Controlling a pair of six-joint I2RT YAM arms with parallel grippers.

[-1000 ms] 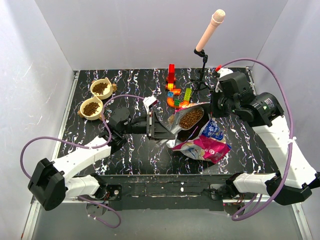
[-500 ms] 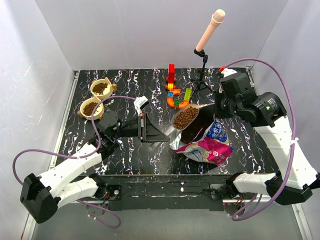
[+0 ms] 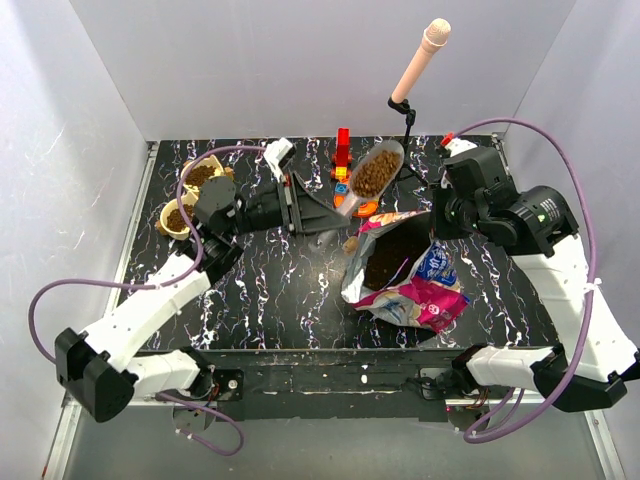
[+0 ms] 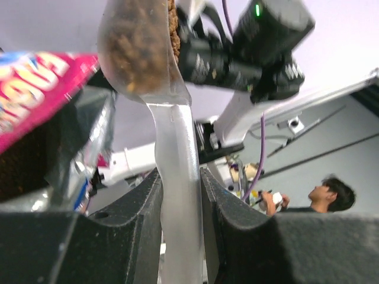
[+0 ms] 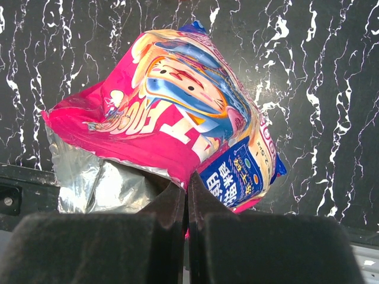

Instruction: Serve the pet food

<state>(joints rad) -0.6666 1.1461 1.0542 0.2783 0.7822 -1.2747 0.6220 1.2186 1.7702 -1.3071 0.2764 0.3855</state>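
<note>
My left gripper is shut on the handle of a clear plastic scoop heaped with brown pet food. It holds the scoop in the air over the toy blocks, behind the bag. In the left wrist view the handle sits between my fingers, with the filled scoop bowl above. The pink, blue and white foil bag lies open, with kibble showing inside. My right gripper is shut on the bag's upper rim. Two tan bowls holding kibble stand at the far left, partly behind the left arm.
Bright toy blocks lie at the back middle, under and beside the scoop. A microphone on a black stand rises at the back right. White walls close in the table on three sides.
My left gripper has lifted the filled scoop out of the bag and carried it up and toward the back. The left arm has swung toward the back. The right gripper still holds the bag.
</note>
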